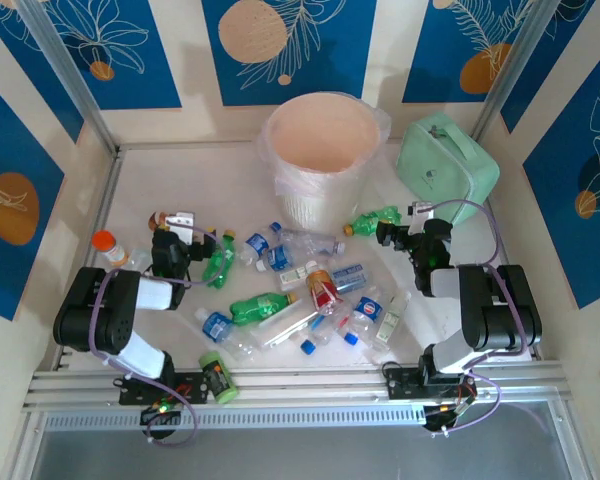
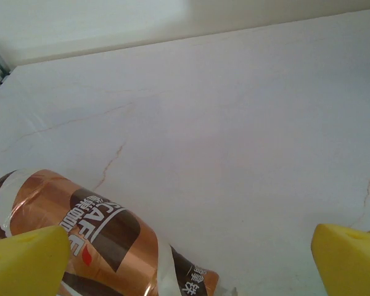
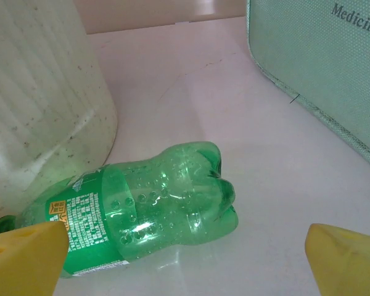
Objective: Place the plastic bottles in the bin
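Several plastic bottles (image 1: 280,300), clear and green, lie scattered on the white table in front of the bin (image 1: 325,150), a round cream basket with a thin bag liner. My right gripper (image 1: 388,233) is open and low beside a green bottle (image 1: 372,219). In the right wrist view that green bottle (image 3: 148,216) lies on its side between the yellow fingertips (image 3: 24,259), closer to the left one, untouched. My left gripper (image 1: 177,228) is open over a copper-and-brown labelled bottle (image 2: 80,246), which lies by the left fingertip (image 2: 24,262).
A mint-green zippered case (image 1: 448,165) stands right of the bin, close to the right gripper (image 3: 185,262). An orange-capped jar (image 1: 105,245) sits at the far left and a short green can (image 1: 215,375) near the front rail. The bin wall (image 3: 43,111) is just behind the green bottle.
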Robot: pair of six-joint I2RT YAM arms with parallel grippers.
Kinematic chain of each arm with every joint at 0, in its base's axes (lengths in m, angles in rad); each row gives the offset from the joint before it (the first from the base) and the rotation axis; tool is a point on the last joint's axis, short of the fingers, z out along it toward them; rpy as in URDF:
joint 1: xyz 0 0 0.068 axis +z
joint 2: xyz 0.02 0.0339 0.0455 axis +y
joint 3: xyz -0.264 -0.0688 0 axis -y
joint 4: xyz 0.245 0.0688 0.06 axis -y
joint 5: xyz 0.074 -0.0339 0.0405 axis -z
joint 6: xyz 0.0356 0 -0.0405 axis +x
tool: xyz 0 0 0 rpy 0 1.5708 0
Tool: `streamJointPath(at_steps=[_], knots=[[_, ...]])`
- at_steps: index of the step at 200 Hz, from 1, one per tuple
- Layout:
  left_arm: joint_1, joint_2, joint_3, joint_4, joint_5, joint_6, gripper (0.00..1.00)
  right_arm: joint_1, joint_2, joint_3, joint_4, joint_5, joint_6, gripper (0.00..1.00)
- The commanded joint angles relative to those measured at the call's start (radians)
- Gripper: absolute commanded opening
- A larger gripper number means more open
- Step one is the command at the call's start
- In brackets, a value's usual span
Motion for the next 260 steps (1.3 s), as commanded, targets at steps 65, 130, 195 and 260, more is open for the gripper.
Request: streamJointPath(at_steps=[65, 130, 195, 260], knots=[[0.010, 0.008, 0.017, -0.007, 0.031, -0.002, 1.00, 0.002, 0.001, 0.005, 0.019, -0.008, -0.014, 0.99], [0.010, 0.010, 0.020, -0.012, 0.031, -0.003, 1.00, 0.001, 0.001, 0.005, 0.019, -0.011, -0.013, 0.99], [0.013, 0.005, 0.018, -0.008, 0.028, -0.004, 1.00, 0.004, -0.003, 0.004, 0.031, 0.004, -0.009, 0.99], [-0.078, -0.435, 0.402, -0.851, -0.243, -0.382, 1.00, 0.009, -0.390, 0.538, -1.297, 0.274, 0.666, 0.99]])
